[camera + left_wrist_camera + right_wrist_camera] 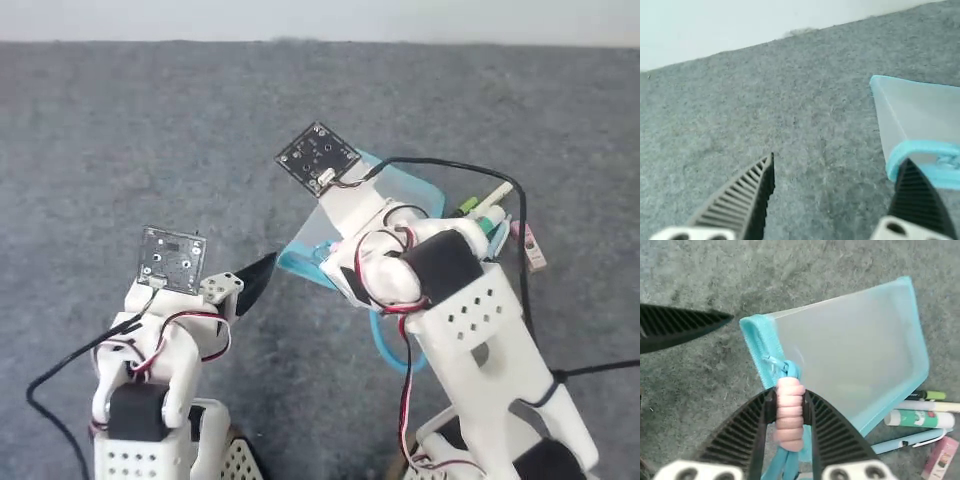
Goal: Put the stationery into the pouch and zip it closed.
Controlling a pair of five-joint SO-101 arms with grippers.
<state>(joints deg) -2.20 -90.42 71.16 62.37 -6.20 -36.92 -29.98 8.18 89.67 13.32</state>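
Grey felt covers the table up to a pale wall along its far edge. Near the table's middle, a little toward the right edge, lies the pouch (850, 350), frosted with blue trim. Its zip end faces the left arm.

The right gripper (789, 395) is over that zip end, its jaws clamped on a ribbed pink tag (789, 420) that hangs from the zip. The left gripper (838, 160) hangs well above the table just beside the pouch's zip end, with its jaws spread wide and nothing between them. One black finger (680, 327) points at the pouch's corner without touching it.

The stationery lies outside the pouch, along its side nearer the right edge: a green marker (932, 395), a white pen (930, 406), a glue stick (917, 418), a blue pen (900, 442) and a pink block (940, 457).
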